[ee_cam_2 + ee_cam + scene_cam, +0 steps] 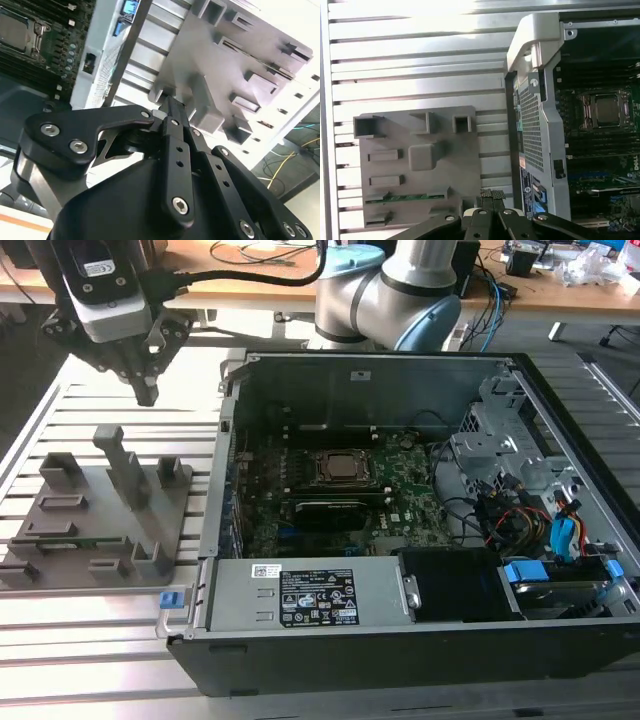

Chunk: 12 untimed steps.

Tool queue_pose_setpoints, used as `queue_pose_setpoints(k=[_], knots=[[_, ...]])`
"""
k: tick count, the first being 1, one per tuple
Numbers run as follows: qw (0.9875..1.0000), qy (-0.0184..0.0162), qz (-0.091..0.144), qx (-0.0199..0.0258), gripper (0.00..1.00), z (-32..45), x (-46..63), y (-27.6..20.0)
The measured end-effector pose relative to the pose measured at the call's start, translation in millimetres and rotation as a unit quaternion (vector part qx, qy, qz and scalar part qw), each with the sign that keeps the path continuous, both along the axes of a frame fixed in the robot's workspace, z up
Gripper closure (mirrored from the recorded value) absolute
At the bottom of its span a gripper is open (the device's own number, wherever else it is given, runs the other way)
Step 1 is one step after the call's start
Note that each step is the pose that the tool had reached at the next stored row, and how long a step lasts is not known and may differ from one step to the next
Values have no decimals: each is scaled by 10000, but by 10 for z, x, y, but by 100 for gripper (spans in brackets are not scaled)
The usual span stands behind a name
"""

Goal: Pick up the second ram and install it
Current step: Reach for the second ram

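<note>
- Open PC case (372,390) on slatted table (90,640): green motherboard (405,495) on the floor of it, CPU socket (343,468) about the middle, black oblong module (330,508) just on the near side of the socket.
- Same case, exterior view's right end: cable bundle (500,515) and a drive bay with blue tabs (525,572). Labelled metal box (310,595) along the near wall.
- Grey holder (100,530) sits on the table at the exterior view's left of the case, apart from it.
- second ram (405,197) is in the holder, seated on edge in a long slot, green edge showing. Not in the case.
- gripper (147,392) hangs above the holder's far edge, clear of it, tip pointing down.
- Fingers look closed tip to tip in both wrist views, nothing visible between them.
- Ram vs gripper: ram is in the slot towards the holder's near side, gripper above the far side. No contact, well apart.
</note>
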State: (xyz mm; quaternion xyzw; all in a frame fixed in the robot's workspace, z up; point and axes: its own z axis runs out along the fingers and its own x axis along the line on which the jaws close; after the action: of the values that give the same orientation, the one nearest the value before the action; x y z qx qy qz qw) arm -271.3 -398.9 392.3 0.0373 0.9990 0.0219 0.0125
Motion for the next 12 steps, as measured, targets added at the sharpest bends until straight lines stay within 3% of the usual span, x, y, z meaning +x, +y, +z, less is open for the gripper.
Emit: queue_pose_setpoints(k=[2, 5, 12], knots=[[10000, 0, -2, 0, 89, -1, -117, 1], [10000, -1, -1, 0, 89, -3, -392, 0], [10000, -1, 0, 0, 89, -9, -790, 0]])
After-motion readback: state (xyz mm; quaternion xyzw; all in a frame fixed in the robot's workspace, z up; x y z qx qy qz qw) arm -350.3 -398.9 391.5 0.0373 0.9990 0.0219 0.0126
